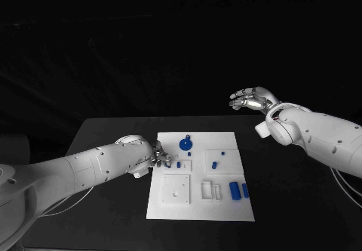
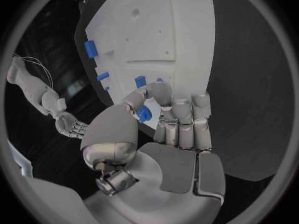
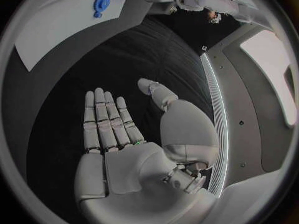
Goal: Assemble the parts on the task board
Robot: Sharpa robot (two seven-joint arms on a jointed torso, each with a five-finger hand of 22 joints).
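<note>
The white task board (image 1: pixel 226 209) lies in the middle of the black table. On it sit a round blue disc part (image 1: pixel 185 143), several small blue pegs such as one (image 1: pixel 214 164), and two longer blue pieces (image 1: pixel 235 190) near its right side. My left hand (image 1: pixel 158 156) is at the board's left edge, beside a small blue peg (image 1: pixel 179 164). In the left wrist view its thumb and a finger pinch a small blue part (image 2: pixel 144 114) above the board (image 2: pixel 168 30). My right hand (image 1: pixel 252 99) hangs raised beyond the board's far right corner, fingers spread, palm (image 3: pixel 118 139) bare.
White recessed frames (image 1: pixel 176 189) and slots (image 1: pixel 212 191) take up the board's near half. Black table (image 1: pixel 294 193) surrounds the board on all sides. The right wrist view catches a board corner (image 3: pixel 56 25) with the blue disc (image 3: pixel 101 2).
</note>
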